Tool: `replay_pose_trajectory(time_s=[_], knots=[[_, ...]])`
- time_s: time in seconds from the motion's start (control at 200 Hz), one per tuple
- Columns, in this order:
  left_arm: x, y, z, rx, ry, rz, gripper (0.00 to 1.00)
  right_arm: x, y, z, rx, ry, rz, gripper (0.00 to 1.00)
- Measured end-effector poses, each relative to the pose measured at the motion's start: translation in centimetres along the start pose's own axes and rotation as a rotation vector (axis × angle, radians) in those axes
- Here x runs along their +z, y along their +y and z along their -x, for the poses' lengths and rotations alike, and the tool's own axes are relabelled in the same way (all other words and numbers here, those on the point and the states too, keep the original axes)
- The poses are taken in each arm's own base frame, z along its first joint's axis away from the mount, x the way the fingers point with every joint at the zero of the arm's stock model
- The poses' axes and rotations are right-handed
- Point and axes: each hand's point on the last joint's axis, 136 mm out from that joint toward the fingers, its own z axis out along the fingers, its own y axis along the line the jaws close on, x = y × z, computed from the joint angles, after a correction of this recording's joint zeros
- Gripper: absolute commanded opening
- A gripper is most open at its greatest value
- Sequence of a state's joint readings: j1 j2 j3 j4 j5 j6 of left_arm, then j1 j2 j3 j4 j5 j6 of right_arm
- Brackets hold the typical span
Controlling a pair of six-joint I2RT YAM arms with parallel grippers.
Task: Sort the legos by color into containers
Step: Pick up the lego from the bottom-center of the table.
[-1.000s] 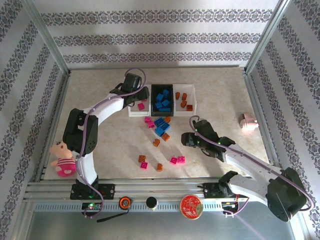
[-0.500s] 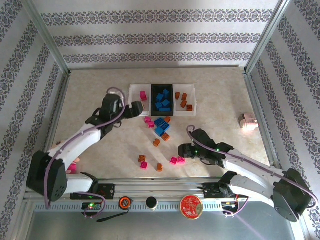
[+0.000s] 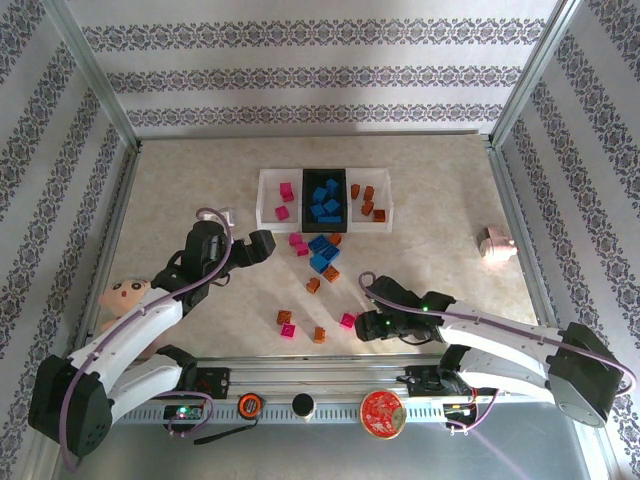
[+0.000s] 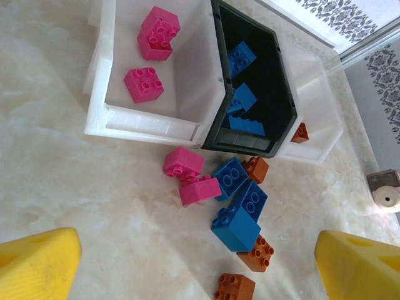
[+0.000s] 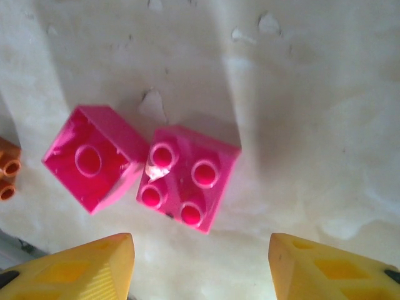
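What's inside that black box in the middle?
The black tray holds blue bricks, loosely piled, and no other color shows. From the left wrist camera its near wall covers part of the floor, so I can't give an exact count.

Legos (image 3: 322,250) scattered before containers (image 3: 275,229); some inside.

Pink bricks (image 5: 187,178): magenta. Blue bricks (image 4: 236,226): bright blue. Orange-brown bricks (image 4: 235,287): uniform orange-brown.
Outer trays (image 4: 144,122): translucent white. Middle tray (image 4: 270,81): black.
Counter (image 3: 440,180): beige, marbled.
Walls (image 3: 320,75): white, with horizontal bands of dark floral ornament.
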State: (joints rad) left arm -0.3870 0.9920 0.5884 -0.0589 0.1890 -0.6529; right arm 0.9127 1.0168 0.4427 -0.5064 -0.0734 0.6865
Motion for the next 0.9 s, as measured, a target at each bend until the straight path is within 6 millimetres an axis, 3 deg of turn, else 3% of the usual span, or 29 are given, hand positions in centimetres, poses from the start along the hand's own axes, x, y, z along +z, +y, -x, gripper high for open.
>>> replay_pose_trajectory(time_s=[0.25,0.495,0.755,0.904], knots=[[0.5,0.7,-0.8,-0.015,0.026,0.022,0.97,0.7,-0.1,-0.6,-0.019,0.047,-0.04,0.58],[0.4,0.6,-0.8,-0.014,0.026,0.018,0.97,1.2,0.9,1.3,-0.041,0.027,-0.07,0.57],[-0.1,1.2,-1.6,-0.015,0.038,0.031,0.97,2.4,0.3,1.8,-0.072,0.048,-0.145,0.49],[-0.2,1.6,-1.9,-0.013,0.045,0.043,0.99,2.4,0.0,1.9,-0.076,0.047,-0.166,0.35]])
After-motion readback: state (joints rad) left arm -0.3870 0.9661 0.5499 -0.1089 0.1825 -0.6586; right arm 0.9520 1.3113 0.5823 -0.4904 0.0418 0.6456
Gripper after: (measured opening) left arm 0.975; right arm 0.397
